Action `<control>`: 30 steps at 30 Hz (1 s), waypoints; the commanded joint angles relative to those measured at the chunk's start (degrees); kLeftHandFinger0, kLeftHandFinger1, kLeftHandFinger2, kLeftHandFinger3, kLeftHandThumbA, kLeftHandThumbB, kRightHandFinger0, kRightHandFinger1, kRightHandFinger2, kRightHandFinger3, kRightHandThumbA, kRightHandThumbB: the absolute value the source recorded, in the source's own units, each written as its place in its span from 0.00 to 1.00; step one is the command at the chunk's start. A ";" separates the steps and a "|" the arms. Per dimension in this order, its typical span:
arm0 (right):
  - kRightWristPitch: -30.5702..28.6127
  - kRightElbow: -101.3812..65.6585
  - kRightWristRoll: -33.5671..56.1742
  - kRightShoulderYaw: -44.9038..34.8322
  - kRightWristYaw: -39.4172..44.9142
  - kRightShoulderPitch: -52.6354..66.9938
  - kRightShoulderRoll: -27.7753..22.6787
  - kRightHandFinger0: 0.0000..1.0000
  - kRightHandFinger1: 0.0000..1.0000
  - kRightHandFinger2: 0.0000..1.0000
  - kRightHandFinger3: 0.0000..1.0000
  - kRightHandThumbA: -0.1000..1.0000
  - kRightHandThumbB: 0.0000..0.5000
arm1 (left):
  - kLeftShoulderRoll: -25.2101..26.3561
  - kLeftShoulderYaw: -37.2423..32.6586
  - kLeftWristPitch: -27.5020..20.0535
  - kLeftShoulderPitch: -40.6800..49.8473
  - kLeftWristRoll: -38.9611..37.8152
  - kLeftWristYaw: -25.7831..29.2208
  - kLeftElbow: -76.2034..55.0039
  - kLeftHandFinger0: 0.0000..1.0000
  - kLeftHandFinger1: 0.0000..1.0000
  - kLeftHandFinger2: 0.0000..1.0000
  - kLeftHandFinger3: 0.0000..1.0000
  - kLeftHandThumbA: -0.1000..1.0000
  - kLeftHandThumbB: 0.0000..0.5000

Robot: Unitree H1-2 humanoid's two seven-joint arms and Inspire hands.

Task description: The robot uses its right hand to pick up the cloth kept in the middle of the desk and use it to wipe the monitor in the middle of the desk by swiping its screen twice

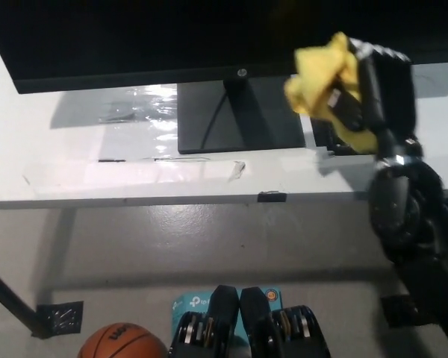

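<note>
- The cloth (pixel 325 68), yellow and bunched, is clenched in my right hand (pixel 358 86), up off the table (pixel 75 175), just in front of the monitor's (pixel 134 37) lower edge, toward the table's right side.
- From here the cloth looks level with the bezel rather than pressed on the glass; I cannot tell whether it touches the screen at all.
- To wipe well, I judge I should bring the cloth flat against the dark screen, keep light, even pressure, and travel straight across without letting my fingers lead the cloth.
- The bunch hangs out to the left of my hand, so that loose side should meet the screen first.
- I should stay clear of the stand (pixel 239 119) at the middle of the table's back edge, and not shove the monitor backward.
- My black arm rises from the bottom right, forearm near upright, wrist bent so the hand points up and toward the monitor.
- My left hand is out of view.
- A dark mat (pixel 336 138) lies on the table just under my hand, partly hidden.
</note>
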 commanded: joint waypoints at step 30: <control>11.66 4.99 -6.20 -0.99 37.14 -5.62 1.82 1.00 1.00 1.00 1.00 0.81 0.97 | 1.04 1.74 -3.48 -1.35 -1.93 -0.04 -0.47 0.00 0.00 0.00 0.04 0.73 1.00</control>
